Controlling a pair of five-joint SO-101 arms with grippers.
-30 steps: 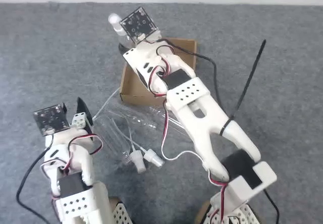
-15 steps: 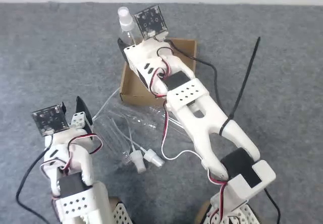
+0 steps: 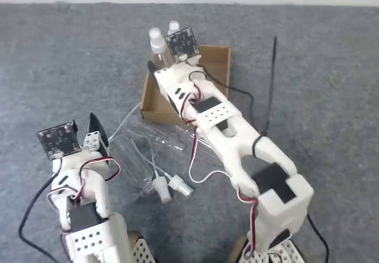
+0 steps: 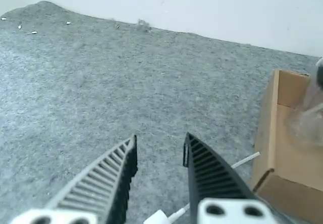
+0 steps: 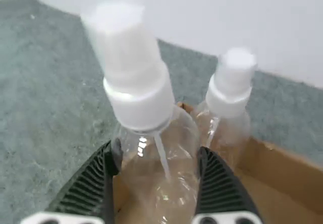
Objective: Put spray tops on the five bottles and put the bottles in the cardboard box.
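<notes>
I read the right gripper point(image 5: 156, 166) as pinching a capped bottle point(image 5: 151, 133), upright at the box point(image 3: 216, 58) and just beside a second capped bottle point(image 5: 228, 100) standing inside. The left gripper point(image 4: 159, 156) hangs over the carpet point(image 4: 75, 82) with its jaws spread. Three spray tops point(image 3: 169, 187) lie on the carpet.

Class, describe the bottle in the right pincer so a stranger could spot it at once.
Find the cardboard box on the grey carpet. At its far corner are two clear spray-topped bottles. Pick the bottle clamped in the right pincer; the other bottle stands ungripped.
</notes>
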